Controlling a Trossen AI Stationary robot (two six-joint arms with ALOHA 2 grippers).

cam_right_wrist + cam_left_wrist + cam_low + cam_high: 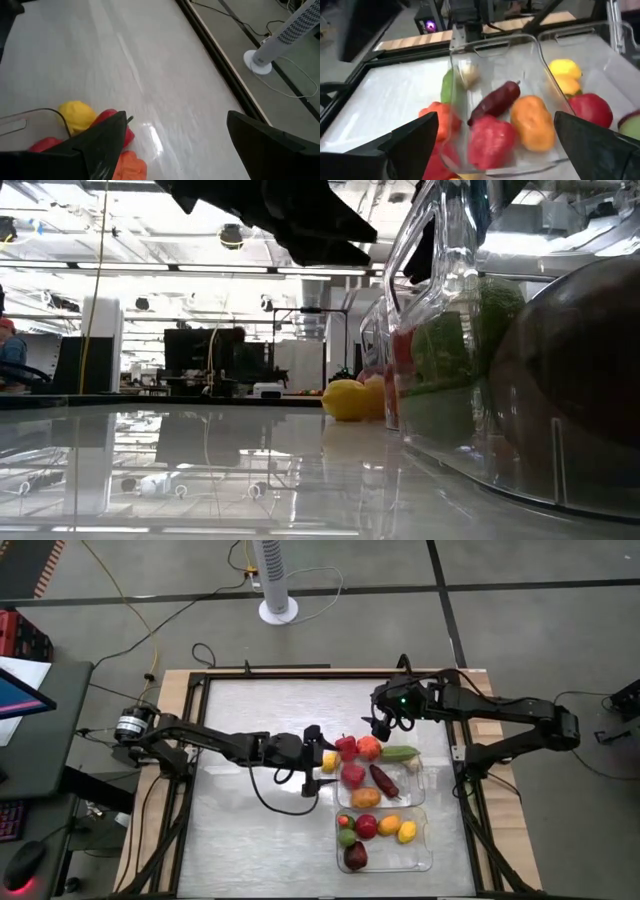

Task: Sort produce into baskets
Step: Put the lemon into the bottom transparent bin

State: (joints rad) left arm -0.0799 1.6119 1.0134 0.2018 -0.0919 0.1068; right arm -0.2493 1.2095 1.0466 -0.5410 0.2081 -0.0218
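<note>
Two clear baskets lie side by side right of the table's middle: the far one [415,802] holds a red pepper [490,142], an orange piece [532,122] and a maroon piece [495,100]. The near one [428,862] holds several fruits, among them a yellow one [407,831]. A yellow fruit [329,761], a red piece [346,747], an orange-red one [369,748] and a green one [400,753] lie on the table at the far basket's left and far sides. My left gripper [314,756] hovers open at that basket's left end. My right gripper [384,726] hangs open above the loose pieces.
The bare white tabletop [250,740] stretches left of the baskets. A wooden frame [180,680] borders the table. A white fan's base [278,610] stands on the floor beyond the far edge. In the low view the yellow fruit [345,398] lies beside the basket wall [440,330].
</note>
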